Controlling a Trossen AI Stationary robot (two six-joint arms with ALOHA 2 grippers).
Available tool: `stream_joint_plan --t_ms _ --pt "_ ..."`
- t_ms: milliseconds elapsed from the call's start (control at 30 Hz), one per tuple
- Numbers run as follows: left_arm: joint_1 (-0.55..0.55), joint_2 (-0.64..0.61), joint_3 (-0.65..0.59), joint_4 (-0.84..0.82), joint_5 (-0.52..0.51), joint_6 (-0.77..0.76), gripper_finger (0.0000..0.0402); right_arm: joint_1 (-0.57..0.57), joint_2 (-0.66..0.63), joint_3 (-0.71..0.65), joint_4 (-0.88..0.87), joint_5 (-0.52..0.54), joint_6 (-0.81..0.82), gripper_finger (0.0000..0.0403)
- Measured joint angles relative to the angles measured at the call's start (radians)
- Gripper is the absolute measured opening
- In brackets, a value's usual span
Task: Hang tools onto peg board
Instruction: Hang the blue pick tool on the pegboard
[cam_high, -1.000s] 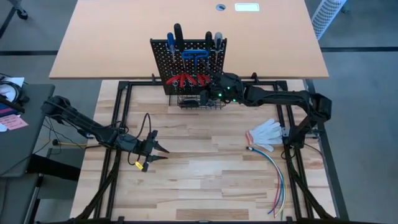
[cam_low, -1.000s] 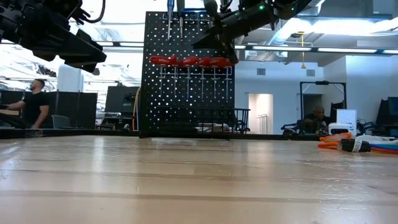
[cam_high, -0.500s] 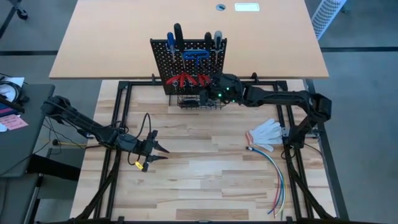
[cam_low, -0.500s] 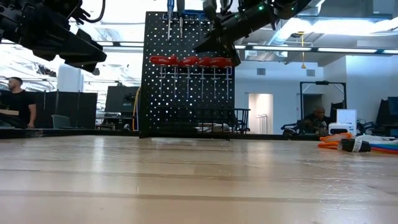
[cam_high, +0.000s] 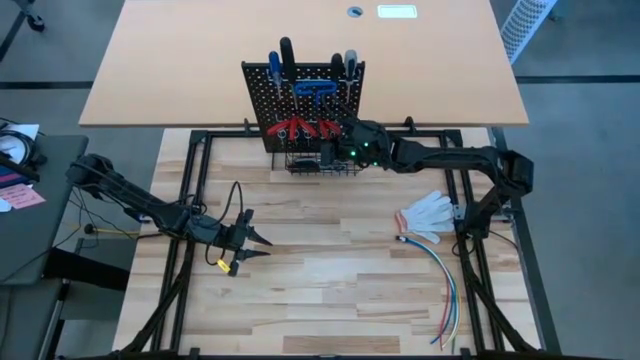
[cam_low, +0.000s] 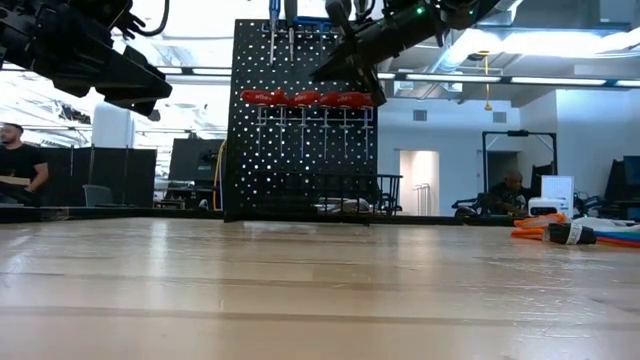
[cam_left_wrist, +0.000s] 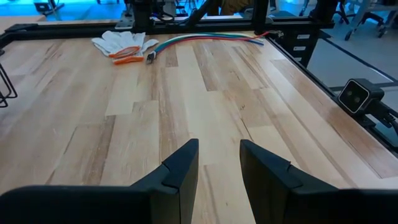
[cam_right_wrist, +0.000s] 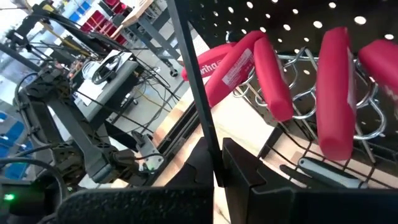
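Pale plank table (cam_high: 330, 280) inside a black frame; office room with seated people visible beyond in low view. White gloves (cam_high: 425, 212) and a bundle of coloured wires (cam_high: 445, 290) lying to the right, well apart from the work.

Peg board (cam_high: 305, 100) standing upright at the far edge of the table, basket (cam_high: 315, 165) at its base. Already hung: red-handled tools (cam_right_wrist: 273, 71) in the ring row, blue-handled hex keys (cam_high: 312, 88) above, screwdrivers (cam_high: 286, 55) along the top.

Handling, judged: tools light, rigid, smooth-shafted, not fragile; best taken by the thin shank near the handle, so it hangs plumb for threading a ring.

Right gripper (cam_right_wrist: 216, 163) just in front of the red row, closed tight on a thin dark rod (cam_right_wrist: 189, 81), seemingly a tool shank; which tool, not determinable.

Left gripper (cam_left_wrist: 217, 163) low over bare table, well apart from board, fingers partly spread, nothing between them.
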Motion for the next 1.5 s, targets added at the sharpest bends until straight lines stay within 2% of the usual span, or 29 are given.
stream_joint_plan --t_ms 300,600,833,1167,1500 --pt "0.000 0.000 0.000 0.007 0.000 -0.020 0.0111 0.008 0.000 -0.001 0.027 -0.003 0.079 0.0012" --pt "0.000 0.000 0.000 0.024 0.000 -0.035 0.0111 0.000 0.000 0.000 -0.024 0.079 0.079 0.0012" --pt "0.000 0.000 0.000 0.029 0.000 -0.040 0.0111 -0.007 0.000 0.000 -0.043 0.099 0.086 0.0012" --pt "0.000 0.000 0.000 0.037 0.000 -0.050 0.0111 -0.001 0.003 -0.004 0.087 0.105 0.153 0.0012" --pt "0.000 0.000 0.000 0.037 0.000 -0.065 0.0111 -0.003 0.001 -0.001 0.036 0.125 0.138 0.0012"
